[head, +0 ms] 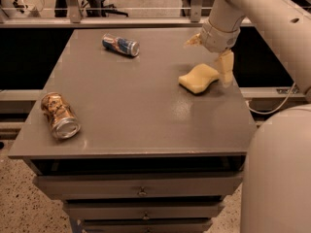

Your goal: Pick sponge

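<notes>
- Sponge [198,77]: plain pale yellow.
- Gripper [209,62], at the table's 2 o'clock: yellowish pads on spread fingers, below a cream-white arm [257,18].
- Table [136,110]: dull grey-brown top, grey drawers [141,184].
- Blue can [120,44], 11 o'clock: blue with white and red print.
- Brown can [59,115], 8 o'clock: mottled copper-brown with a silver end.
</notes>
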Robot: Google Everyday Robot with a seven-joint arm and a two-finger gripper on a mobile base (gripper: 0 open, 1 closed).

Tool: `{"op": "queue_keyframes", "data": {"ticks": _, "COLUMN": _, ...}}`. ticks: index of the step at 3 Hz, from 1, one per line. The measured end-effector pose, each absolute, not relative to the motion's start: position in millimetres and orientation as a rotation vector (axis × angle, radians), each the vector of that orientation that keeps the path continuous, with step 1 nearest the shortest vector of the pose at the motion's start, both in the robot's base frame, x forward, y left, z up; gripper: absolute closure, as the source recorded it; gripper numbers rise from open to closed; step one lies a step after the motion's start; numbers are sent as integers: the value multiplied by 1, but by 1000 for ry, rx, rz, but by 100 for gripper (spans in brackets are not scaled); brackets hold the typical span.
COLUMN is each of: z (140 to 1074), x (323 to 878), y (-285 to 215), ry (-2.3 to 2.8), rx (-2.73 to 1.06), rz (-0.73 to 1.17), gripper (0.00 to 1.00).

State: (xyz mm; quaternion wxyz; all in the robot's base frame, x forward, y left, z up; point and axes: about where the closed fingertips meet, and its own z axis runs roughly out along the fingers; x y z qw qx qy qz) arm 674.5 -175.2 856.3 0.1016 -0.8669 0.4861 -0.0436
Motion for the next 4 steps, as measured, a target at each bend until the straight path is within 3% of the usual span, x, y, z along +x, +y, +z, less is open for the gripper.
{"op": "queue_keyframes", "data": {"ticks": 2, "z": 840, "x": 681, "y": -176, "ry": 1451, "rx": -2572, "rz": -47, "gripper": 32}}
{"op": "queue_keyframes", "data": {"ticks": 3, "z": 850, "x": 684, "y": -170, "ry": 1510, "rx": -2534, "rz": -54, "gripper": 55}}
{"op": "queue_keyframes", "data": {"ticks": 4, "z": 867, "x": 682, "y": -158, "ry": 1613, "rx": -2492, "rz": -72, "gripper": 87}}
